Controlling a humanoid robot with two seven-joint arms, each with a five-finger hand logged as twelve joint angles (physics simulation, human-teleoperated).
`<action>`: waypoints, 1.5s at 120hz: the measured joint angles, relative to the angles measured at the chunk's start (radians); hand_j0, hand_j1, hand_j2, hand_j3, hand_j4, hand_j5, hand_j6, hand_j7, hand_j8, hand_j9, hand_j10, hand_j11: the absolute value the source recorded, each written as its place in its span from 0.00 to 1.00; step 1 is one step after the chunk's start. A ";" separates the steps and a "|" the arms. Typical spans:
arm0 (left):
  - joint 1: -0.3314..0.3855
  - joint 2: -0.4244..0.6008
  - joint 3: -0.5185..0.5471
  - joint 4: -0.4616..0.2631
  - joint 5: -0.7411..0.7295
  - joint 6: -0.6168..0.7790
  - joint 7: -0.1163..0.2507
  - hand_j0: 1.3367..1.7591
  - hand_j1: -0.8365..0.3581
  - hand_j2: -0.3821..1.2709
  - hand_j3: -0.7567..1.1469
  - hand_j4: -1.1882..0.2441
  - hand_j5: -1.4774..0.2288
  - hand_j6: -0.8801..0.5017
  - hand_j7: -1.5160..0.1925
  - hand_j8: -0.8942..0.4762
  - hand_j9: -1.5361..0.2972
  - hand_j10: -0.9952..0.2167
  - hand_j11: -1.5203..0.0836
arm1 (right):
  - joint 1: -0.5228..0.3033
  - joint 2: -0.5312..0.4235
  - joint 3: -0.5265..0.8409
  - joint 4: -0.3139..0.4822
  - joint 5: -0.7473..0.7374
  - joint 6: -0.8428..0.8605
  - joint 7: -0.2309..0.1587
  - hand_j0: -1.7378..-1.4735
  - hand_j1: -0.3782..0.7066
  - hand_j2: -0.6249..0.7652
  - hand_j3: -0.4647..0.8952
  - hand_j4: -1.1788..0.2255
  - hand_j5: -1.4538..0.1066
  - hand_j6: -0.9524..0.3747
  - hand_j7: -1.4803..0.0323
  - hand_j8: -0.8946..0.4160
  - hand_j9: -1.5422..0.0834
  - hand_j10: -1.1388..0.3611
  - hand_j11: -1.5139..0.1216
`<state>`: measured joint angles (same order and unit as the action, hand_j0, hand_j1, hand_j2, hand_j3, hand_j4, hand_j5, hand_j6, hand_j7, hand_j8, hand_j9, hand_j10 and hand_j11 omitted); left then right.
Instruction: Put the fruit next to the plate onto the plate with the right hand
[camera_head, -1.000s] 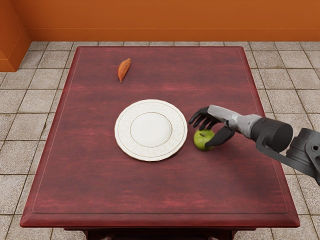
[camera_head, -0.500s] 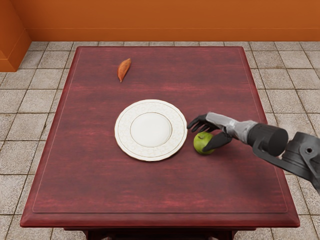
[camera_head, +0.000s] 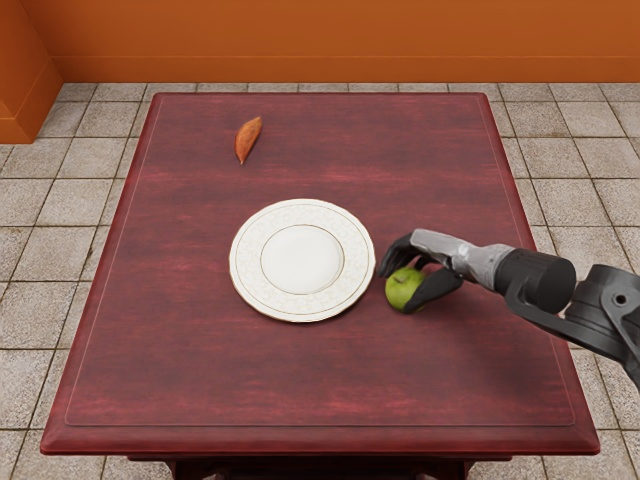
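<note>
A green apple (camera_head: 402, 288) rests on the dark red table just right of the white plate (camera_head: 302, 259). My right hand (camera_head: 415, 272) reaches in from the right edge and wraps the apple, its fingers (camera_head: 398, 247) curled over the top and far side and the thumb (camera_head: 432, 288) pressed on the near right side. The apple still touches the tabletop. The plate holds nothing. No left arm shows.
An orange sweet potato (camera_head: 247, 138) lies at the table's far left, well away from the plate. The table's edge (camera_head: 320, 440) runs along the front. Tiled floor and an orange wall surround the table.
The right hand has dropped lower and its spread fingers have curled down around the apple. The apple has shifted very slightly toward the plate.
</note>
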<state>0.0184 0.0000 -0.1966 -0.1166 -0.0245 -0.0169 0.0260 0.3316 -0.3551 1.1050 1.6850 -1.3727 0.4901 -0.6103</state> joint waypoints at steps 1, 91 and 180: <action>0.000 0.000 0.000 0.000 0.000 0.000 0.000 0.76 0.98 0.23 0.40 0.82 0.86 0.63 0.88 0.64 0.83 0.81 0.94 | 0.000 0.000 0.000 0.000 0.001 0.000 0.000 0.34 0.67 0.66 0.34 0.41 0.39 0.39 0.44 0.51 0.42 0.55 0.38; 0.000 0.000 0.000 0.000 0.000 0.000 0.000 0.76 0.98 0.23 0.40 0.82 0.86 0.63 0.88 0.64 0.83 0.81 0.94 | 0.372 0.133 -0.102 -0.226 0.118 0.001 -0.001 0.31 0.66 0.85 0.34 0.34 0.30 0.26 0.35 0.43 0.36 0.49 0.35; 0.000 0.000 0.000 0.000 0.000 0.000 0.000 0.76 0.98 0.23 0.40 0.82 0.86 0.63 0.88 0.64 0.83 0.81 0.94 | 0.259 0.101 0.057 -0.271 0.635 0.065 -0.001 0.30 0.09 0.48 0.34 0.79 0.87 0.67 0.92 0.65 0.89 0.73 0.87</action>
<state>0.0184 0.0000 -0.1964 -0.1166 -0.0245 -0.0169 0.0261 0.5902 -0.2542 1.1624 1.4143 -0.7379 0.5554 -0.6109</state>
